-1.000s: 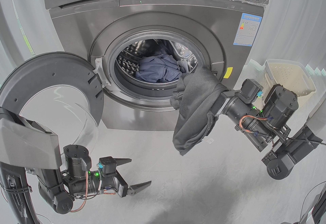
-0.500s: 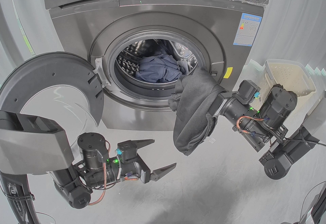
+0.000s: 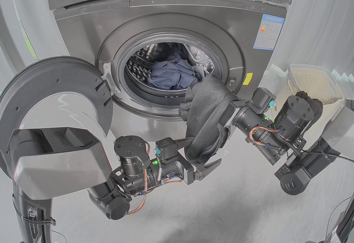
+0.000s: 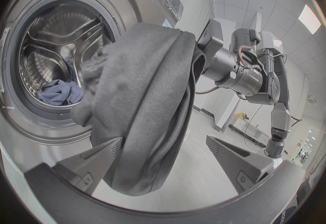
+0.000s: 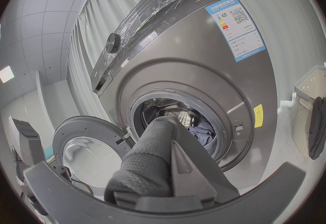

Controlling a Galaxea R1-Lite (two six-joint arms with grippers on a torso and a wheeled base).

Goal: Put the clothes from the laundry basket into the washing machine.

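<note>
Item one, washing machine (image 3: 166, 15): front loader, round door (image 3: 55, 81) swung fully open to the robot's left, drum mouth clear. Item two, laundry basket (image 3: 313, 81): pale, perforated, on the floor by the machine's right front corner, with a dark cloth (image 5: 317, 128) hung over its rim. Item three, dark grey garment (image 3: 206, 114): draped over the right gripper (image 5: 163, 167), which is clamped on its upper fold. The top of the garment is just at the lower right edge of the drum mouth, and the rest hangs free toward the floor. Item four, blue garment (image 3: 171, 74): already lying in the drum. Item five, left gripper (image 3: 205, 150): claw spread wide, the garment's lower hem hanging between the jaws, one finger against the cloth. Handling: the garment looks light, limp and knit (it will sag and trail, not hold a shape). A pinch on the bunched lower hem seems the best second hold, to lift the tail over the door seal. Change: a second ago the left gripper was low near the door. It has since swung across to the hanging hem, and the right arm has edged the garment slightly nearer the drum mouth.
</note>
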